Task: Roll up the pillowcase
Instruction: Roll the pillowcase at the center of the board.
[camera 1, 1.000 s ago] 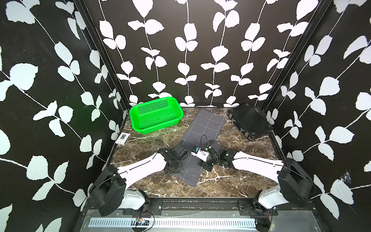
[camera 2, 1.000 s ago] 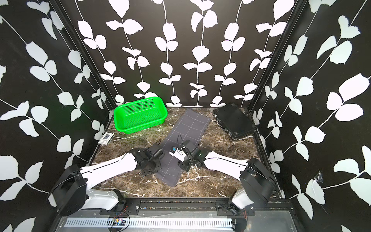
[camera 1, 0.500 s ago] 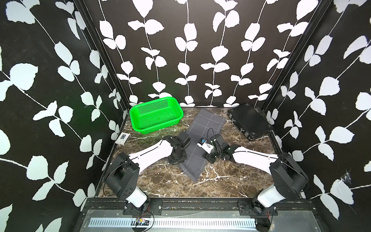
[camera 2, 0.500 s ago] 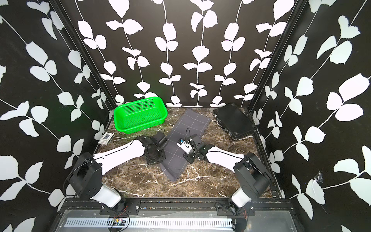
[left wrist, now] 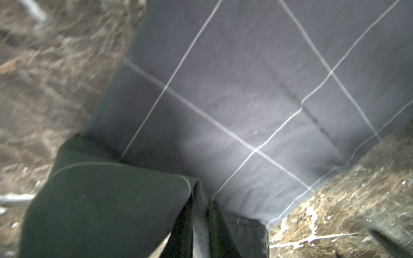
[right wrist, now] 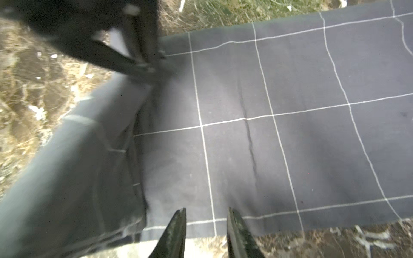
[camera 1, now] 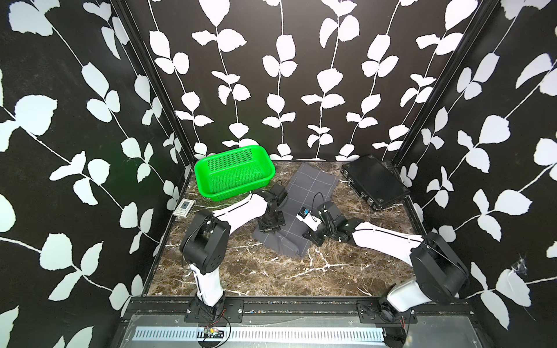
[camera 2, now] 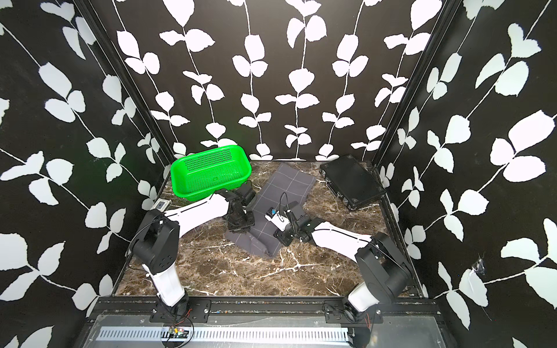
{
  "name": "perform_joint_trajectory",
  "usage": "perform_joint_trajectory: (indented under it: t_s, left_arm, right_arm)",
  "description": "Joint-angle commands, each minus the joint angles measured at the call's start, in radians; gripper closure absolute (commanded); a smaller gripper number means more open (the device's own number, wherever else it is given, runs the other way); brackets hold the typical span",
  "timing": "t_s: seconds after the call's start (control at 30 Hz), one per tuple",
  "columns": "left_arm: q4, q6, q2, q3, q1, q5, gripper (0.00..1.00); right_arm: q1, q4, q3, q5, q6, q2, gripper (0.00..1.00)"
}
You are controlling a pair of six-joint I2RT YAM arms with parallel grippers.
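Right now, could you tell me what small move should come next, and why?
Probably bring the open right gripper over to the folded end of the pillowcase and pinch it: the left gripper seems shut on that end, while the right holds nothing.

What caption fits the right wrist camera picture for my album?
Open right hand at the edge of a dark grey, white-gridded cloth pillowcase on brown marble table.

No legible text, brand, number or sign appears in any view. The small white device, well outboard of the left gripper, has a panel too small to read. The blue tag above the right gripper is also unreadable.
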Motion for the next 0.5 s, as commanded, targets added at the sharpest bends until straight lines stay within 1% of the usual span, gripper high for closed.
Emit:
perform_joint_trajectory:
  t_s: [0.0,0.17,0.3,0.4,0.47]
  left_arm:
    - [0.011,0.058,0.029,0.054,0.016,0.036,0.84]
    - [0.009,0.097,0.098,0.115,0.035,0.066,0.83]
    - [0.024,0.113,0.117,0.115,0.05,0.075,0.78]
    - [0.022,0.13,0.137,0.132,0.057,0.091,0.77]
    - [0.03,0.134,0.14,0.134,0.062,0.092,0.75]
  right_arm:
    - [-0.004,-0.041,-0.031,-0.017,-0.026,-0.062,0.67]
    - [0.004,-0.05,-0.061,-0.059,-0.023,-0.148,0.67]
    - [0.051,-0.033,-0.085,-0.077,-0.037,-0.21,0.67]
    - [0.094,-0.013,-0.079,-0.059,-0.055,-0.204,0.67]
    - [0.105,0.012,-0.066,-0.053,-0.066,-0.17,0.67]
